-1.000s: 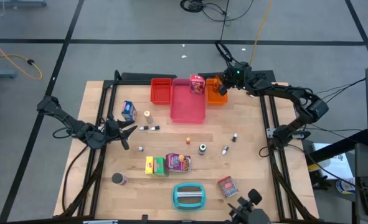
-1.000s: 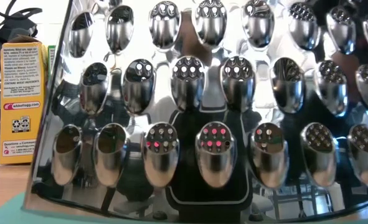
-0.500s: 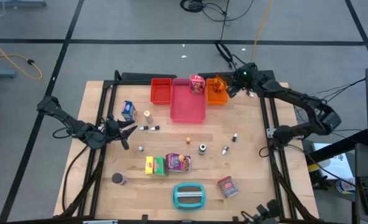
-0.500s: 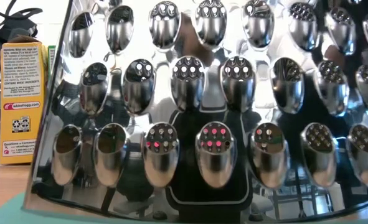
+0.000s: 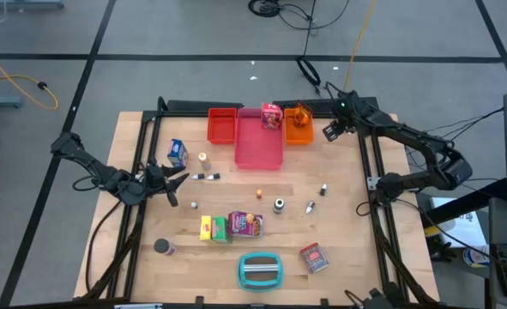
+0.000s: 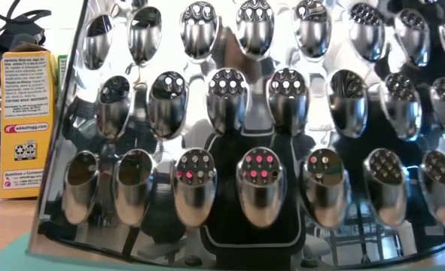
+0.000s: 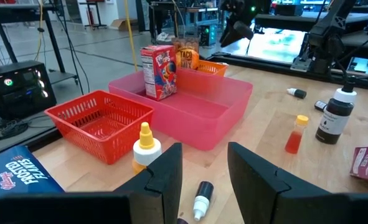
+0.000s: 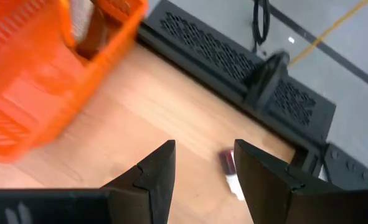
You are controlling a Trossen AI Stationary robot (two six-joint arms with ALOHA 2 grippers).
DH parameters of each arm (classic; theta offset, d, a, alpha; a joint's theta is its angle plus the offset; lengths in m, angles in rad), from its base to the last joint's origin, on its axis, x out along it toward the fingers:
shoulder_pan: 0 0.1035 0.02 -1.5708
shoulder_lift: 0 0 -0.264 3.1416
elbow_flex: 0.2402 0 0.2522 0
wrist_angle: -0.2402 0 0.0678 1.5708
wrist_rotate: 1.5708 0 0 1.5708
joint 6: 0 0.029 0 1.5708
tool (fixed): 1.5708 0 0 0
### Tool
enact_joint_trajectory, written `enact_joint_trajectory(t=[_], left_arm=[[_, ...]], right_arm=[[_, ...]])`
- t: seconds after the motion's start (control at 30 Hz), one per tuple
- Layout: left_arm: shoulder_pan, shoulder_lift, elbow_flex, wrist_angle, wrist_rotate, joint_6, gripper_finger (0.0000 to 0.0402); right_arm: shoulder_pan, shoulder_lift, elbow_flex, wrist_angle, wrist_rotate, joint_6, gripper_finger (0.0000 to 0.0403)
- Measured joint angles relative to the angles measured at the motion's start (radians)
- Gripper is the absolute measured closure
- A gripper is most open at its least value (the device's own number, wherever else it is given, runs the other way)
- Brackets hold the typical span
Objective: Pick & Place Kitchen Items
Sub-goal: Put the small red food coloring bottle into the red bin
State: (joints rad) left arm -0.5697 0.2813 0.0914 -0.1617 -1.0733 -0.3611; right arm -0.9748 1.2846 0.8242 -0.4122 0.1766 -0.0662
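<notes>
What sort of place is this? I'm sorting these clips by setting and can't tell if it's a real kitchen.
Probably a robotics lab, not a kitchen: a wooden table on a grey tiled floor, cables trailing across it, and electronics racks behind the trays.

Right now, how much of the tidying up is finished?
Only a little. A red-white box stands in the pink tray, and a packet sits in the orange tray. The right gripper is open and empty beside it. The blue-white box, yellow box and the bottles wait.
</notes>
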Motion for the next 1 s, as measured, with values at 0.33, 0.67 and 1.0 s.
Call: enact_joint_trajectory(t=[0.33, 0.67, 1.0], left_arm=[[0.000, 0.000, 0.000, 0.000, 0.000, -0.001, 0.0273], [0.000, 0.000, 0.000, 0.000, 0.000, -0.003, 0.0273], [0.000, 0.000, 0.000, 0.000, -0.001, -0.003, 0.0273]], right_arm=[[-0.089, 0.000, -0.072, 0.049, -0.053, -0.023, 0.0245], [-0.118, 0.001, -0.135, 0.164, -0.078, -0.030, 0.0245], [-0.126, 0.072, -0.161, 0.240, -0.038, -0.067, 0.0245]])
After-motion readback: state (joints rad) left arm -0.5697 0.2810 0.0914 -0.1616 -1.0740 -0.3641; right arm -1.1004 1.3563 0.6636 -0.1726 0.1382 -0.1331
